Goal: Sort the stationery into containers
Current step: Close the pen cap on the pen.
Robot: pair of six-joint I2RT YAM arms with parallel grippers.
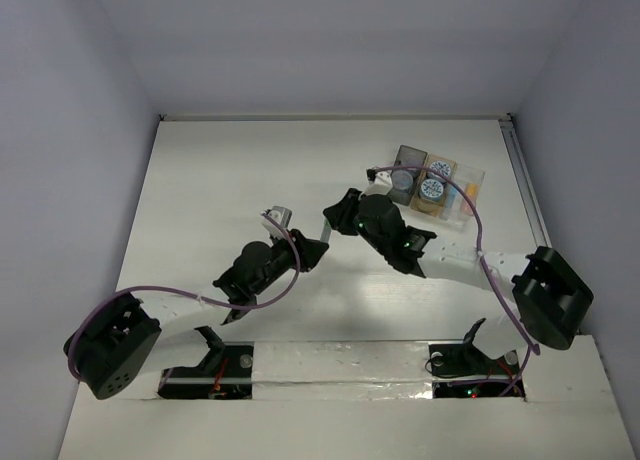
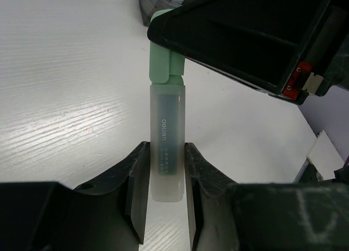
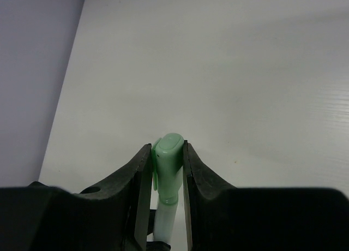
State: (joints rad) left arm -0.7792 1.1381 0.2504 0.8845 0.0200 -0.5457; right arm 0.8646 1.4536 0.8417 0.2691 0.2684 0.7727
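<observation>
A mint green stick [image 2: 167,125] with a clear body and green cap [image 3: 168,155] is held between both grippers over the middle of the table. My left gripper [image 2: 166,169] is shut on its clear body. My right gripper [image 3: 167,163] is shut on its cap and shows as a black body in the left wrist view [image 2: 251,38]. In the top view the left gripper [image 1: 303,250] and right gripper [image 1: 330,223] meet tip to tip. The dark grey tray [image 1: 407,156], tan tray [image 1: 446,166] and clear tray [image 1: 474,178] stand at the back right. The jars [image 1: 431,190] sit in the grey and tan trays.
Pastel sticks [image 1: 467,196] lie in the clear tray. The right arm's cable [image 1: 480,230] arcs over the trays. Both arm bases [image 1: 230,365] stand at the near edge. Grey walls close the table on the left, back and right.
</observation>
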